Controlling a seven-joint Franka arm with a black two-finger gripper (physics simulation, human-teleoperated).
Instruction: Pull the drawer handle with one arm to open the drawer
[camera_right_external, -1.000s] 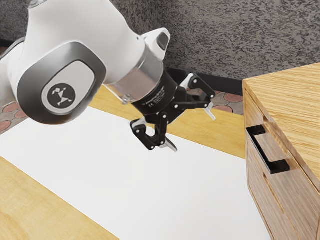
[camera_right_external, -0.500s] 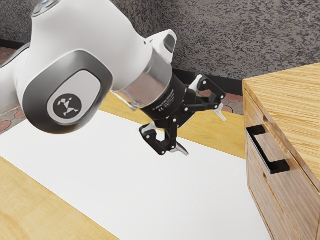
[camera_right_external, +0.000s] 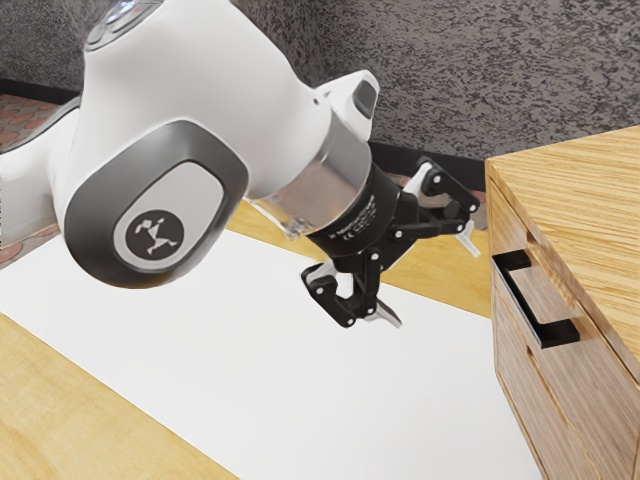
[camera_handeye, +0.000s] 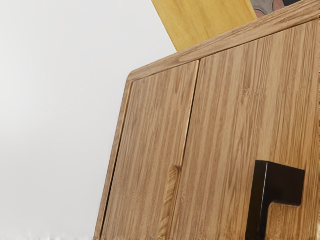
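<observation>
Over the last second the gripper (camera_right_external: 427, 278) has travelled toward the exterior view's right and a little lower, closing much of the gap to the cabinet (camera_right_external: 590, 220), while the drawer handle (camera_right_external: 530, 300) and the drawer fronts sit where they were.

Its two black fingers (camera_right_external: 350, 300) stand spread wide, one tip high and near the cabinet's corner, the other low over the white mat (camera_right_external: 200, 340), with nothing between them and nothing touched. They point at the cabinet front, short of the handle and apart from it.

Behind the fingers the dark wrist ring joins the white arm (camera_right_external: 200, 120), which comes in from the exterior view's upper left and hangs above the mat.

The drawer handle is a black bar with squared ends mounted on the upper drawer (camera_right_external: 512, 245), whose front lies flush with the cabinet face. Below it the lower drawer (camera_right_external: 555, 400) carries a carved groove.

From the wrist view the same wooden front looms close: the black handle (camera_handeye: 272, 200) stands on one panel, the grooved panel (camera_handeye: 150, 165) next to it.

The mat covers a wooden table (camera_right_external: 60, 420), on which the cabinet stands at the exterior view's right. A speckled grey wall (camera_right_external: 500, 70) rises behind.
</observation>
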